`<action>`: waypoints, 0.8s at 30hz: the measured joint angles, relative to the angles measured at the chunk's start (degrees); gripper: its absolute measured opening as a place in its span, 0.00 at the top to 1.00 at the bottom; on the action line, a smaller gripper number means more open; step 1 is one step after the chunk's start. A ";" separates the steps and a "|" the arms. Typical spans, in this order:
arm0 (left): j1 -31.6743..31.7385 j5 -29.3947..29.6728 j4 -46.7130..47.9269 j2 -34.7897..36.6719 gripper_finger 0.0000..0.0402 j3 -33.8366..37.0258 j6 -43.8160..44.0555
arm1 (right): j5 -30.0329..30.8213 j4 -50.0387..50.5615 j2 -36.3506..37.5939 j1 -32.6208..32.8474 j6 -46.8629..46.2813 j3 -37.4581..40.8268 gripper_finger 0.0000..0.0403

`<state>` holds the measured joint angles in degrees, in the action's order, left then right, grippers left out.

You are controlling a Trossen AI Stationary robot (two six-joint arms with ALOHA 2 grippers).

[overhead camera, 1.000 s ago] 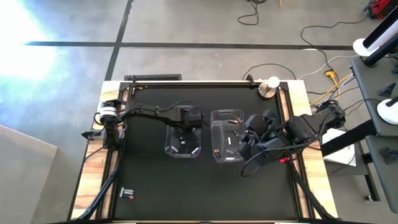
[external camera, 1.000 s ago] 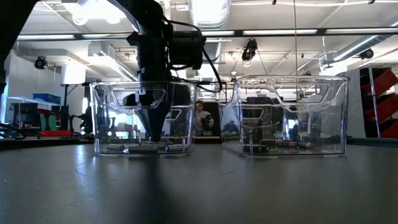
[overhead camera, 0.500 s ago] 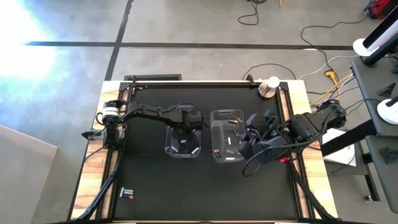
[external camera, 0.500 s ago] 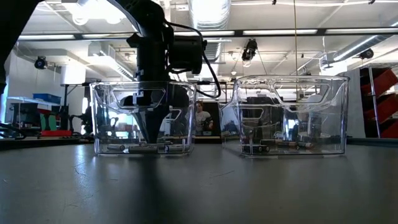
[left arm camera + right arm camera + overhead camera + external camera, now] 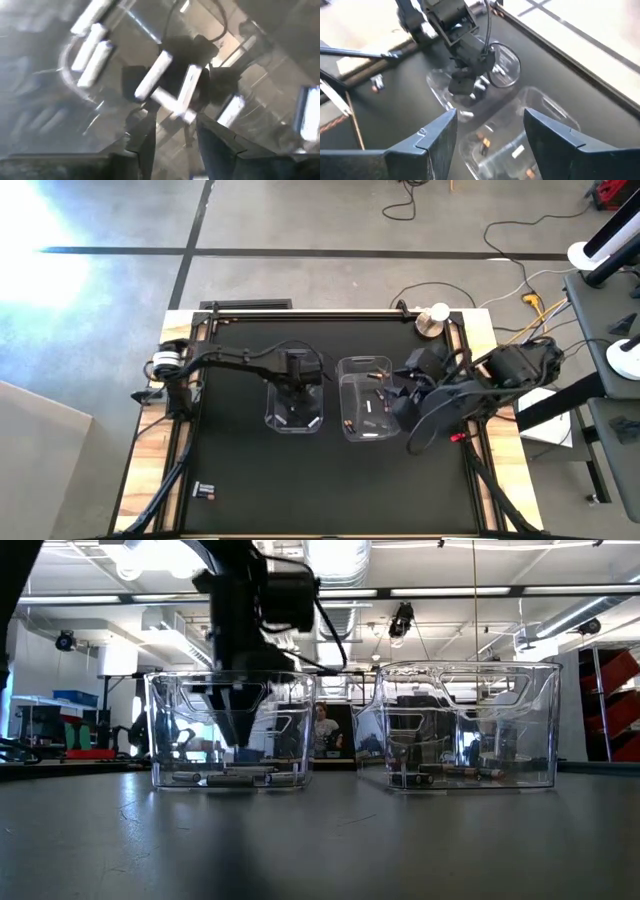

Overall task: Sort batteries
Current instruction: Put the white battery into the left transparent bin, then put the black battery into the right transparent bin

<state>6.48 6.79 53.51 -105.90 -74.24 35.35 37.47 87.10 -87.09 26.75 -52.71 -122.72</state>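
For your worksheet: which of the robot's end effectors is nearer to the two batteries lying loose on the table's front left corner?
Left. The left end effector hangs over the left bin, diagonally up-table from the loose batteries. The right end effector sits beside the right bin, farther across the table.

Overhead and table-level cameras share two clear bins [image 5: 295, 405]; wrist cameras look closer.

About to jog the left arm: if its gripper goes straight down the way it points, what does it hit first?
Probably the white batteries on the floor of the left bin. The left gripper points down inside it, with nothing between as far as I can see.
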 joint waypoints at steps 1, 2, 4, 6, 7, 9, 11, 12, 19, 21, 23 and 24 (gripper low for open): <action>0.01 0.19 1.41 1.24 0.68 0.00 -0.23 | -0.02 -0.86 0.00 -0.58 1.68 -0.93 0.46; 0.18 0.46 2.93 2.43 0.67 0.00 -0.31 | 0.00 -2.02 0.00 -1.15 3.86 -1.79 0.46; 0.60 1.27 5.82 5.32 0.64 0.00 -0.31 | 0.10 -4.77 0.03 -2.61 8.58 -3.18 0.46; 1.48 2.07 8.32 8.68 0.61 0.00 -0.31 | 0.15 -7.07 0.04 -4.37 12.85 -4.09 0.46; 2.02 2.28 9.02 10.60 0.60 0.00 -0.31 | 0.09 -7.78 0.04 -5.43 14.28 -4.50 0.46; 3.25 2.31 9.24 14.34 0.57 0.00 -0.31 | -0.01 -8.78 0.04 -7.85 16.27 -4.83 0.46; 4.38 2.31 8.44 18.25 0.55 0.00 -0.40 | -0.01 -8.69 0.04 -10.55 17.87 -4.75 0.46; 4.77 2.38 7.92 20.18 0.54 0.00 -0.98 | -0.07 -8.55 0.04 -11.96 19.02 -4.62 0.46; -1.00 2.99 6.40 32.03 0.53 0.00 -8.86 | -0.31 -10.41 -1.42 -19.86 29.46 -4.34 0.46; -6.04 2.79 7.90 34.79 0.53 0.02 -11.38 | -0.26 -11.79 -2.30 -20.69 34.62 -4.28 0.46; -11.88 2.67 10.60 36.92 0.53 0.04 -12.27 | -0.06 -13.21 -3.18 -20.86 38.91 -4.28 0.46; -15.02 2.62 12.24 37.75 0.53 0.04 -12.15 | 0.04 -13.76 -3.68 -20.86 40.29 -4.28 0.46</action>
<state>-8.54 9.41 65.75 -68.15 -74.19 23.21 37.51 73.34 -90.76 5.89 -12.42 -127.00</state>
